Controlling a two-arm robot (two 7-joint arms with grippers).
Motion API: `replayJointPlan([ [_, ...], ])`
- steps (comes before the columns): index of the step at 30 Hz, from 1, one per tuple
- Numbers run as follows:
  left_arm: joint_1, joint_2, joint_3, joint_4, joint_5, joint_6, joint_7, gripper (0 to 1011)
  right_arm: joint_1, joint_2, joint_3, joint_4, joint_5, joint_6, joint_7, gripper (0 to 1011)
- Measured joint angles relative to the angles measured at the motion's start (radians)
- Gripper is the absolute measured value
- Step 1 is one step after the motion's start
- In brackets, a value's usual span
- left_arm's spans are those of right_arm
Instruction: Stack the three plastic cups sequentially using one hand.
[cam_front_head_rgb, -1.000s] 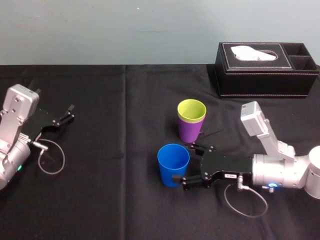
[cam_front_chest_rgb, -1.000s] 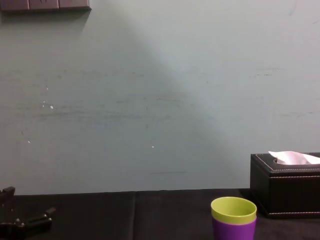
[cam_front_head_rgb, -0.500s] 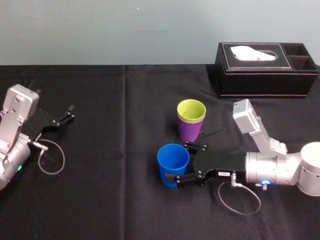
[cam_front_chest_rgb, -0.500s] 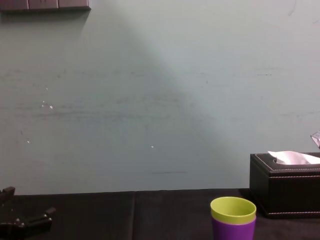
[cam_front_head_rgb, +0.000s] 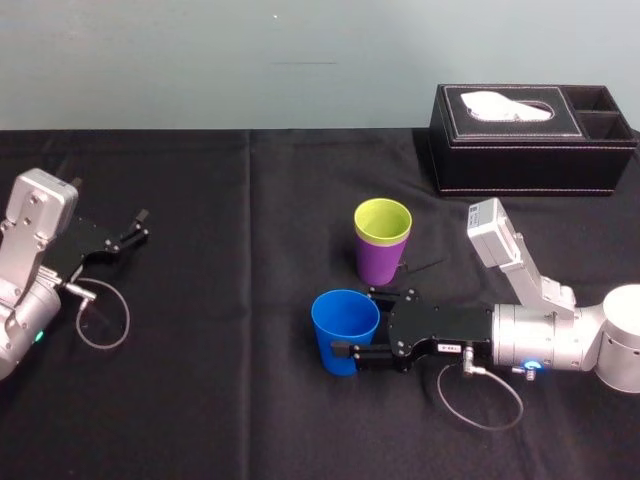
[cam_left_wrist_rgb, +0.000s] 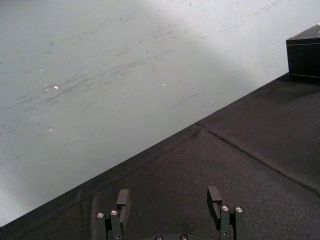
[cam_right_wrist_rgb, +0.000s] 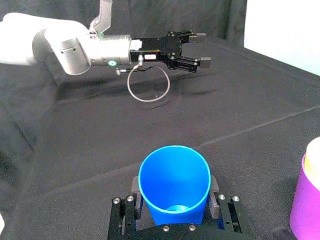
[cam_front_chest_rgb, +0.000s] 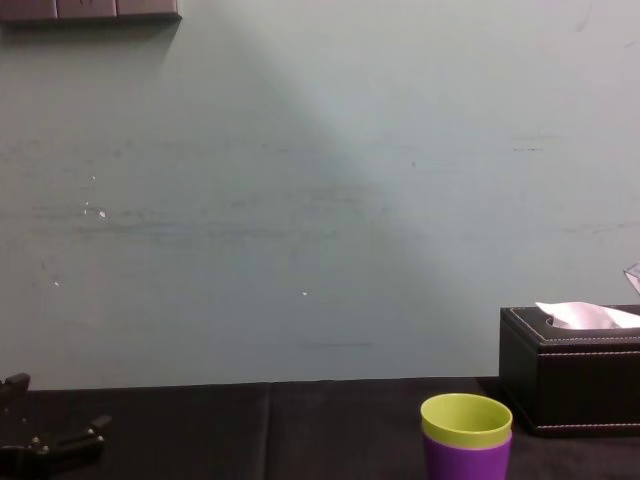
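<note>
The blue cup (cam_front_head_rgb: 345, 330) stands upright on the black tablecloth (cam_front_head_rgb: 230, 400), in front of the other two cups. My right gripper (cam_front_head_rgb: 352, 322), the one with the small white label, reaches in from the right and is closing on it, a finger at each side. The right wrist view shows the blue cup (cam_right_wrist_rgb: 173, 182) between the fingers (cam_right_wrist_rgb: 216, 194). Just behind, the yellow-green cup (cam_front_head_rgb: 383, 220) sits nested inside the purple cup (cam_front_head_rgb: 378, 262); the chest view shows the yellow-green cup (cam_front_chest_rgb: 466, 418) in the purple cup (cam_front_chest_rgb: 465, 458) too. My left gripper (cam_front_head_rgb: 135, 228) rests open at the far left.
A black leather tissue box (cam_front_head_rgb: 530, 140) stands at the back right, behind the cups. A loose cable loop (cam_front_head_rgb: 105, 315) lies beside the left arm, and another cable loop (cam_front_head_rgb: 485, 395) hangs under the right wrist. Black tablecloth covers the whole table.
My right gripper slid left until its fingers flanked the blue cup, then began to close on it. The cup shifted slightly left. The left arm stayed still.
</note>
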Motion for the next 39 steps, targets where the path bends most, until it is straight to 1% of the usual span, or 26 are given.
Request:
replayJointPlan([
  [5, 0.000, 0.000, 0.000, 0.000, 0.000, 0.000, 0.000, 1011, 0.000, 0.000, 0.001, -0.001, 0.000, -0.001, -0.001, 736],
  [14, 0.000, 0.000, 0.000, 0.000, 0.000, 0.000, 0.000, 1011, -0.001, 0.001, 0.001, -0.001, 0.000, -0.001, -0.002, 731],
  [15, 0.000, 0.000, 0.000, 0.000, 0.000, 0.000, 0.000, 1011, -0.006, 0.005, 0.003, -0.011, 0.000, -0.001, -0.012, 731],
  [17, 0.000, 0.000, 0.000, 0.000, 0.000, 0.000, 0.000, 1011, -0.018, 0.016, 0.011, -0.037, 0.000, 0.002, -0.034, 731],
  [18, 0.000, 0.000, 0.000, 0.000, 0.000, 0.000, 0.000, 1011, -0.032, 0.030, 0.021, -0.068, 0.000, 0.010, -0.060, 731],
  [21, 0.000, 0.000, 0.000, 0.000, 0.000, 0.000, 0.000, 1011, -0.060, 0.056, 0.043, -0.131, 0.007, 0.029, -0.105, 731],
  [24, 0.000, 0.000, 0.000, 0.000, 0.000, 0.000, 0.000, 1012, -0.101, 0.094, 0.086, -0.224, 0.032, 0.058, -0.163, 731],
  [26, 0.000, 0.000, 0.000, 0.000, 0.000, 0.000, 0.000, 1011, -0.114, 0.107, 0.103, -0.257, 0.042, 0.072, -0.187, 731],
  [27, 0.000, 0.000, 0.000, 0.000, 0.000, 0.000, 0.000, 1011, -0.125, 0.118, 0.119, -0.286, 0.052, 0.086, -0.206, 731],
  [28, 0.000, 0.000, 0.000, 0.000, 0.000, 0.000, 0.000, 1012, -0.125, 0.118, 0.119, -0.286, 0.052, 0.086, -0.206, 731],
  [29, 0.000, 0.000, 0.000, 0.000, 0.000, 0.000, 0.000, 1011, -0.133, 0.128, 0.134, -0.311, 0.061, 0.101, -0.222, 731],
  [32, 0.000, 0.000, 0.000, 0.000, 0.000, 0.000, 0.000, 1011, -0.142, 0.144, 0.159, -0.351, 0.080, 0.130, -0.251, 731],
  [35, 0.000, 0.000, 0.000, 0.000, 0.000, 0.000, 0.000, 1011, -0.141, 0.154, 0.180, -0.374, 0.098, 0.157, -0.272, 731],
  [39, 0.000, 0.000, 0.000, 0.000, 0.000, 0.000, 0.000, 1011, -0.126, 0.158, 0.197, -0.386, 0.112, 0.179, -0.289, 731],
])
